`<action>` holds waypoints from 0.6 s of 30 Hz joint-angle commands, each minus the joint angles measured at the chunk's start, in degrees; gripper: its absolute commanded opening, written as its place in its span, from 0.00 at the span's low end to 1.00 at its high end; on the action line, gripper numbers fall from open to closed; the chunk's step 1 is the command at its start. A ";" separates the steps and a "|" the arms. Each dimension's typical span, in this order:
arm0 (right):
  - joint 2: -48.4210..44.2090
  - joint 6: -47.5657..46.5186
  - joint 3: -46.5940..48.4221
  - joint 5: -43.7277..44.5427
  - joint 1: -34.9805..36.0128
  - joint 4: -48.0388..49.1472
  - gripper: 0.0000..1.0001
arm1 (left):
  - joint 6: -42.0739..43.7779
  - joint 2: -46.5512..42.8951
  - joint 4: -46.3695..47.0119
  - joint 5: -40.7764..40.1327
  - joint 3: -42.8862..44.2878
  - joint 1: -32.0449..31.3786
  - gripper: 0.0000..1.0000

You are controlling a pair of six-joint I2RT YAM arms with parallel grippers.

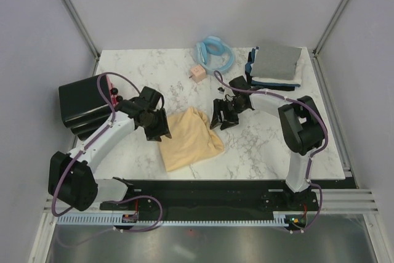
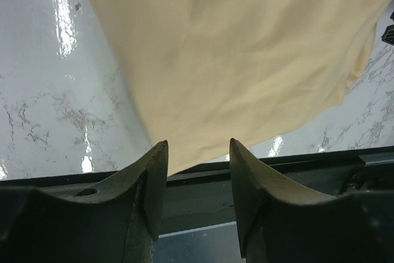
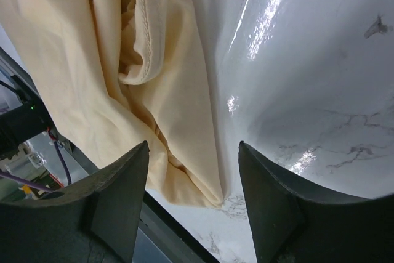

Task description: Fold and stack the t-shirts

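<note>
A pale yellow-cream t-shirt lies folded on the marble table between the two arms; it also shows as a smooth cloth t-shirt and a creased t-shirt with its hem seam up. My left gripper hovers at its left edge, open with nothing between its fingers. My right gripper stands just right of it, open and empty, over the cloth's corner. A stack of folded t-shirts, grey on top of white and dark navy, sits at the back right.
A light blue ring-shaped thing and a small pink cube lie at the back centre. A black box with a pink-red side stands at the left. The table's near edge and a black rail run just below the shirt.
</note>
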 commanded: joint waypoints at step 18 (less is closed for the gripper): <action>5.36 11.11 -9.74 -22.88 -1.26 32.56 0.68 | 2.36 8.79 -2.72 4.74 3.21 -0.03 0.49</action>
